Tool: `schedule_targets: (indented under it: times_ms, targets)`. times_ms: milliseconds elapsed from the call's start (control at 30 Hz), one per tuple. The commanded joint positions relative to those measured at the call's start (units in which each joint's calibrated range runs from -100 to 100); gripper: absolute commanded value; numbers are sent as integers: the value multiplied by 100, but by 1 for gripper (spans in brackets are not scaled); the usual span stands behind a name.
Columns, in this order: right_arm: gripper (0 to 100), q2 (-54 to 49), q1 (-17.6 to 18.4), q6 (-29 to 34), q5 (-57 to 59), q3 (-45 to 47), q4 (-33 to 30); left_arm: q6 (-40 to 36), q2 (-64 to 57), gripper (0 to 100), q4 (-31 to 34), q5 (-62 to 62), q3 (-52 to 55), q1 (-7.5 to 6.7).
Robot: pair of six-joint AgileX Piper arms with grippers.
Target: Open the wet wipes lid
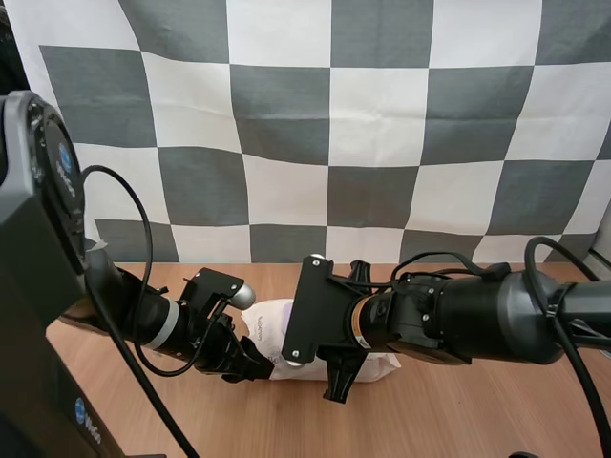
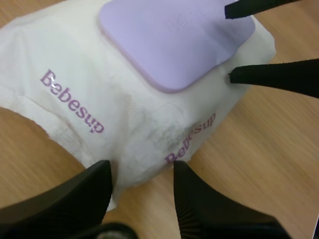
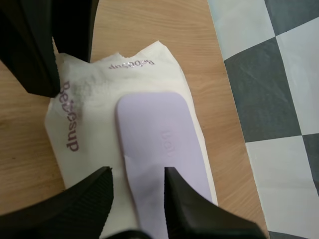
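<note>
The left jaws stand wide apart over one end of the pack (image 2: 99, 109) and pinch nothing. The pack lies flat on the desk (image 2: 269, 149) between the two sets of jaws, its long axis running from one to the other. Its lilac lid (image 2: 174, 40) faces up and lies shut flat, so the contents are hidden. The right jaws are also parted at the pack's other end, one tip over the lid's corner and the other just beside the lid, over the white wrapper.
</note>
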Motion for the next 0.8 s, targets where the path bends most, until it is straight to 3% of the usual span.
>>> schedule_targets:
  times_ms: [0, 667, 767]
  targets:
    - [58, -6, 4, 2, 2, -4, 5, 138, 32, 65, -151, 218, 3, -1]
    - [57, -6, 4, 2, 21, -4, 5, 566, 354, 65, -663, 390, 3, -1]
    - [56, -6, 4, 2, 3, -4, 5, 566, 475, 55, -708, 390, 3, -1]
